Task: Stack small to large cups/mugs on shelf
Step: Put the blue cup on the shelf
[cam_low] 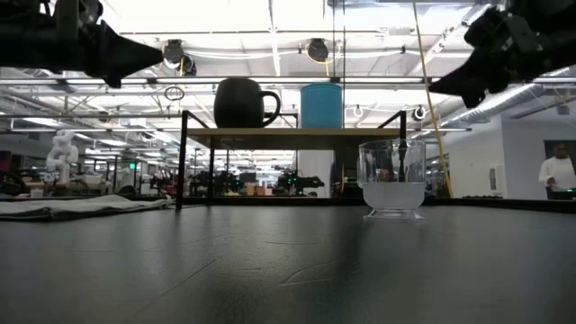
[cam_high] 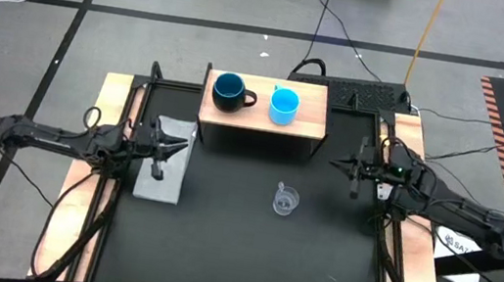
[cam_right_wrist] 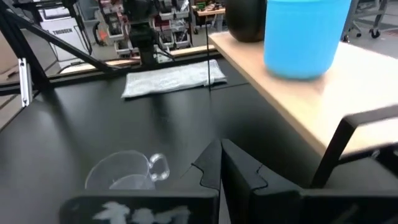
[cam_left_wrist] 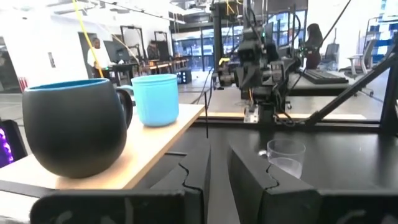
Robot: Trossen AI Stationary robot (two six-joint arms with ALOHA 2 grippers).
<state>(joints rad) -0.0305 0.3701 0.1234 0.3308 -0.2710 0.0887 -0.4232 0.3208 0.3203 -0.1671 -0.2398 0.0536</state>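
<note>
A low wooden shelf (cam_high: 263, 103) on dark legs stands at the far middle of a black surface (cam_high: 236, 257). On its top sit two of the three cups, side by side with a narrow gap between them. The large dark navy mug (cam_high: 229, 91), blue inside, stands upright on the half of the shelf nearer the left gripper, its handle pointing toward its neighbour. The medium light-blue cup (cam_high: 284, 106) stands upright on the half nearer the right gripper.

The small clear plastic cup (cam_high: 285, 201) is not on the shelf. It stands upright on the black surface in front of the shelf, closer to the right gripper than to the left one, and apart from both.

The left gripper (cam_high: 172, 149) hovers above the surface at the shelf's left end, over a flat grey cloth (cam_high: 165, 160) that lies beside the shelf. Its fingers (cam_left_wrist: 186, 180) stand slightly parted with a thin gap between them, and they hold nothing.

The right gripper (cam_high: 345, 164) hovers at the shelf's right end, facing the left gripper across the surface. Its fingers (cam_right_wrist: 210, 168) are pressed together and empty; the clear cup lies ahead of it and to one side.

A person (cam_low: 560, 173) stands in the room far behind the surface.
</note>
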